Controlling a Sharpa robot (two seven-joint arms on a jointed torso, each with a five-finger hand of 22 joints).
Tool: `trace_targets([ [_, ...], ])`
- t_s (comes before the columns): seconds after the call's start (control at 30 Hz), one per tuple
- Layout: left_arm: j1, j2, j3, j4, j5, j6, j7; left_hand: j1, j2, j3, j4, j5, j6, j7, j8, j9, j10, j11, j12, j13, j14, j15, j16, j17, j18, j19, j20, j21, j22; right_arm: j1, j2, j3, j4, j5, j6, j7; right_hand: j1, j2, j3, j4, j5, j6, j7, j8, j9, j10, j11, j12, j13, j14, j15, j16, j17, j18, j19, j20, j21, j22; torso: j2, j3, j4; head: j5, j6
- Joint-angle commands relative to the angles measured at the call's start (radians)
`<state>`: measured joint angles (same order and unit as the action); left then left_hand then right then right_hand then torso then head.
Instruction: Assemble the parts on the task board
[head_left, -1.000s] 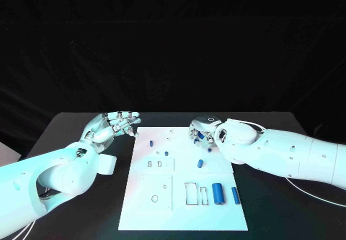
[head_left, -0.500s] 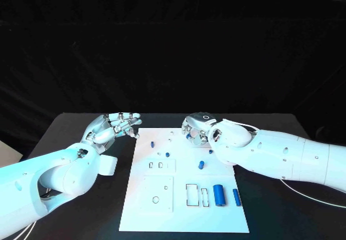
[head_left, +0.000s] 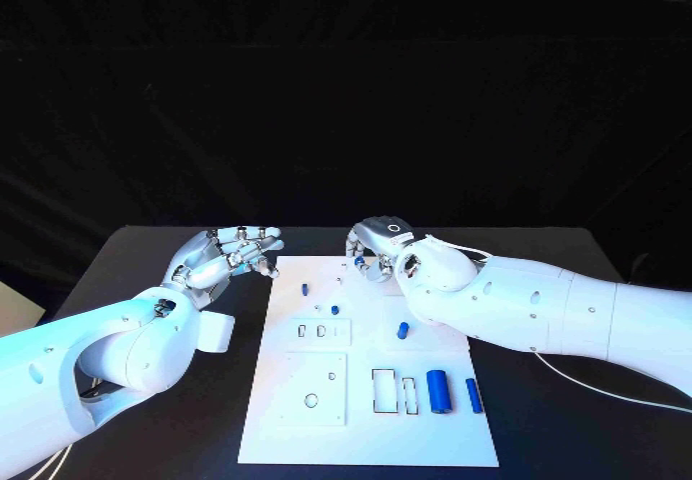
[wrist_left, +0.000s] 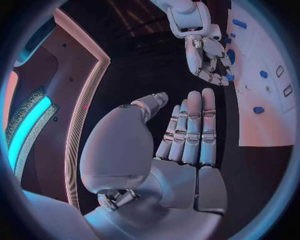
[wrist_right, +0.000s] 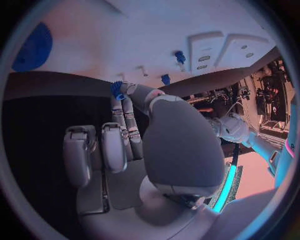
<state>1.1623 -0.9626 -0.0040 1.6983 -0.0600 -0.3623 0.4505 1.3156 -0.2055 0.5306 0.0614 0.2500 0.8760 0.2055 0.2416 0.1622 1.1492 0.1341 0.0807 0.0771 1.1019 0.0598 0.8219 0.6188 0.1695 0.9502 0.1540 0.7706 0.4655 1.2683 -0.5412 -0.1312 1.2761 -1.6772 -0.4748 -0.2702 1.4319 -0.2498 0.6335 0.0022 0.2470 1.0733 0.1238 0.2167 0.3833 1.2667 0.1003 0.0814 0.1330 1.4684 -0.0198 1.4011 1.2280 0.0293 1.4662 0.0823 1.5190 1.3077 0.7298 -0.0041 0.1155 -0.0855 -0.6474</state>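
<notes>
Black cloth backs the black table (head_left: 159, 250), where a white rectangular task board (head_left: 289, 420) lies in the middle. At its far left corner the left hand (head_left: 224, 255) hovers just off the board, fingers straight and loosely spread, grasping nothing. Small blue parts lie scattered on the board: a short peg (head_left: 304, 287), another (head_left: 402, 329) mid-board, and two blue cylinders (head_left: 438, 390) at the near right. Over the far edge, the right hand (head_left: 378, 250) pinches a small blue part (wrist_right: 117, 90) at its fingertips.
</notes>
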Motion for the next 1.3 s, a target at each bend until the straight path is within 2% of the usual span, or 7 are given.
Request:
trace_targets([
  [0.03, 0.002, 0.003, 0.001, 0.002, -0.001, 0.014, 0.006, -0.005, 0.005, 0.007, 0.0, -0.006, 0.002, 0.005, 0.004, 0.002, 0.002, 0.003, -0.003, 0.002, -0.008, 0.001, 0.005, 0.001, 0.011, -0.007, 0.0, 0.005, 0.003, -0.003, 0.017, 0.0, -0.021, -0.013, -0.038, 0.0, 0.0, 0.012, 0.003, -0.004, 0.002, 0.004, 0.004, -0.002, 0.002, 0.047, -0.049, 0.026, 0.089, 0.047, -0.007, 0.005, 0.0, -0.013, 0.071, -0.006, 0.004, 0.197, 0.001, -0.0005, 0.004, -0.001, -0.003],
  [0.23, 0.006, 0.003, 0.001, 0.005, -0.001, 0.014, 0.005, -0.005, 0.005, 0.007, 0.0, -0.006, 0.002, 0.005, 0.004, 0.002, 0.002, 0.003, -0.003, 0.002, -0.008, 0.001, 0.005, 0.001, 0.011, -0.007, 0.0, 0.005, 0.003, -0.008, 0.046, 0.0, -0.049, -0.008, -0.037, 0.006, -0.003, 0.012, 0.002, -0.004, 0.001, 0.002, 0.004, -0.003, 0.002, 0.045, -0.049, 0.025, 0.09, 0.047, -0.006, 0.006, 0.0, -0.013, 0.071, -0.006, 0.004, 0.197, 0.006, -0.0021, 0.0107, -0.004, -0.001],
  [0.27, 0.007, 0.003, 0.001, 0.005, -0.001, 0.014, 0.005, -0.005, 0.005, 0.007, 0.0, -0.006, 0.002, 0.005, 0.004, 0.002, 0.002, 0.003, -0.003, 0.002, -0.008, 0.001, 0.005, 0.001, 0.011, -0.007, 0.0, 0.005, 0.003, -0.009, 0.05, 0.0, -0.053, -0.008, -0.037, 0.007, -0.003, 0.012, 0.002, -0.004, 0.001, 0.002, 0.004, -0.003, 0.002, 0.045, -0.049, 0.025, 0.09, 0.047, -0.006, 0.006, 0.0, -0.013, 0.071, -0.006, 0.004, 0.197, 0.006, -0.0021, 0.0095, -0.004, -0.001],
  [0.6, 0.013, 0.004, 0.001, 0.008, -0.002, 0.014, 0.004, -0.005, 0.005, 0.007, 0.0, -0.006, 0.002, 0.005, 0.004, 0.002, 0.002, 0.003, -0.003, 0.002, -0.008, 0.001, 0.005, 0.001, 0.011, -0.007, 0.0, 0.005, 0.003, -0.013, 0.068, 0.0, -0.075, -0.002, -0.038, 0.014, -0.006, 0.012, 0.001, -0.004, 0.0, 0.001, 0.004, -0.004, 0.002, 0.044, -0.048, 0.024, 0.091, 0.046, -0.006, 0.005, -0.001, -0.013, 0.07, -0.006, 0.004, 0.197, 0.012, -0.0054, 0.0168, -0.009, -0.002],
  [0.8, 0.016, 0.005, 0.001, 0.008, -0.003, 0.015, 0.004, -0.005, 0.005, 0.008, -0.001, -0.006, 0.002, 0.006, 0.004, 0.002, 0.002, 0.003, -0.003, 0.002, -0.009, 0.001, 0.007, 0.001, 0.011, -0.008, 0.0, 0.008, 0.004, -0.015, 0.077, 0.0, -0.087, 0.0, -0.035, 0.016, -0.008, 0.012, 0.001, -0.003, -0.002, 0.001, 0.004, -0.005, 0.002, 0.043, -0.049, 0.023, 0.092, 0.046, -0.006, 0.005, -0.002, -0.013, 0.071, -0.005, 0.004, 0.197, 0.014, -0.0054, 0.02, -0.011, -0.002],
  [0.9, 0.016, 0.006, 0.001, 0.009, -0.003, 0.015, 0.004, -0.005, 0.005, 0.008, -0.001, -0.006, 0.002, 0.006, 0.004, 0.002, 0.002, 0.003, -0.003, 0.002, -0.009, 0.001, 0.007, 0.001, 0.011, -0.008, 0.0, 0.008, 0.004, -0.016, 0.081, 0.0, -0.093, 0.001, -0.032, 0.018, -0.008, 0.012, 0.001, -0.003, -0.002, 0.001, 0.004, -0.005, 0.002, 0.043, -0.049, 0.023, 0.092, 0.046, -0.006, 0.005, -0.002, -0.013, 0.071, -0.005, 0.004, 0.197, 0.014, -0.0065, 0.0197, -0.01, -0.004],
  [1.3, 0.018, 0.006, 0.001, 0.008, -0.005, 0.016, 0.002, -0.005, 0.005, 0.008, -0.001, -0.006, 0.002, 0.006, 0.004, 0.002, 0.002, 0.003, -0.003, 0.002, -0.009, 0.001, 0.007, 0.001, 0.011, -0.008, 0.0, 0.008, 0.004, -0.023, 0.091, -0.001, -0.117, -0.001, -0.014, 0.015, -0.011, 0.012, 0.0, -0.004, -0.005, -0.001, 0.004, -0.007, 0.002, 0.041, -0.048, 0.021, 0.093, 0.046, -0.006, 0.005, -0.003, -0.012, 0.069, -0.005, 0.002, 0.195, 0.014, -0.0067, 0.0177, -0.005, -0.008],
])
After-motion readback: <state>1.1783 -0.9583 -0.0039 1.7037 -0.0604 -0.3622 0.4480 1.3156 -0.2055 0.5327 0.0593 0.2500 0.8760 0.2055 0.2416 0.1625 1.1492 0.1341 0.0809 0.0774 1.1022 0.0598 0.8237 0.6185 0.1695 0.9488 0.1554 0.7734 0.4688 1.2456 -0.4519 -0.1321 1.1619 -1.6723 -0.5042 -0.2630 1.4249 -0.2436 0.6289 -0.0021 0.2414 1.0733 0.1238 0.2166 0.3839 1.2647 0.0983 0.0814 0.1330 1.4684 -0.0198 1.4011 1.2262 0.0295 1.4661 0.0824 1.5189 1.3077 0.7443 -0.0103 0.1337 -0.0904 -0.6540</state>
